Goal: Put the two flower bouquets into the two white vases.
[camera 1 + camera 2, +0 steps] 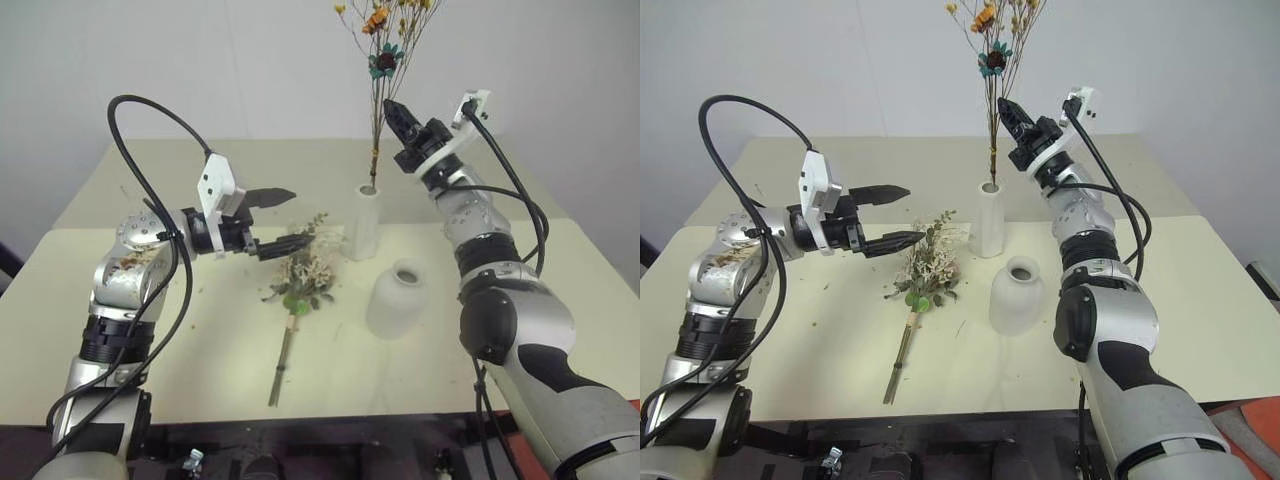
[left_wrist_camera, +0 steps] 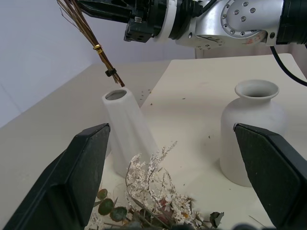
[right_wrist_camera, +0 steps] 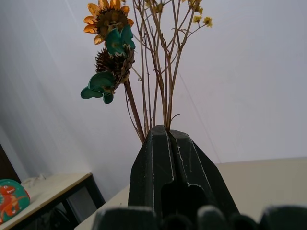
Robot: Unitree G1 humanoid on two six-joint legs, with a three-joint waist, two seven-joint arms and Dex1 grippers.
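Left gripper (image 1: 275, 220): black fingers spread wide at frame centre-left, empty, poised over the leafy pink-and-white bunch (image 1: 303, 272) lying on the cream table (image 1: 120, 330).
Centre: tall slim white cylinder vase (image 1: 364, 222) receiving stems.
Right gripper (image 1: 392, 113): clamped on the wispy yellow-orange dried spray (image 1: 380, 45), lowering it in; round-bellied white vase (image 1: 397, 298) empty, lower right.

No readable text, label or number shows anywhere. The vases, table and arms carry no legible markings.

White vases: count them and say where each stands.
2. The tall slim vase stands mid-table with the dried spray's stems above its mouth; the round-bellied vase stands nearer the robot, to its right.
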